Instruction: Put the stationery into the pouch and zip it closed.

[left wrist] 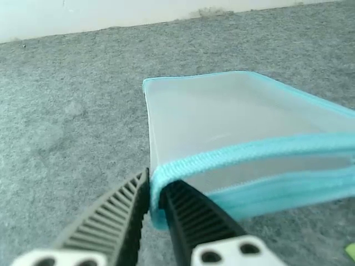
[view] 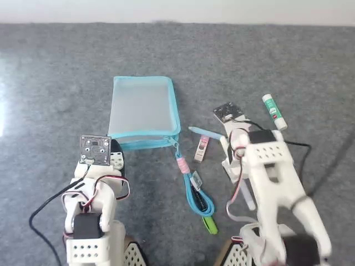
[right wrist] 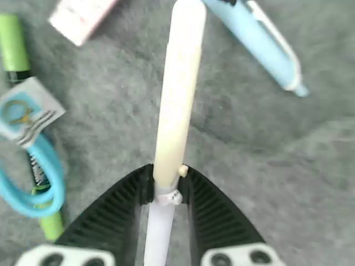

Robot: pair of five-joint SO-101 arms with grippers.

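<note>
While the frosted, teal-trimmed pouch (left wrist: 222,122) lay flat on grey felt (left wrist: 66,127), the left gripper (left wrist: 154,191) pinched its zipper-edge corner; the right gripper (right wrist: 166,180) clamped a smooth cream pen (right wrist: 178,94) beside a light-blue pen (right wrist: 260,36).

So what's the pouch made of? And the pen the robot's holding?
The pouch looks like frosted, half-see-through plastic, smooth with a soft sheen; its turquoise edging looks like woven fabric. The pen looks like smooth cream plastic, faintly glossy, though it could be coated.
</note>
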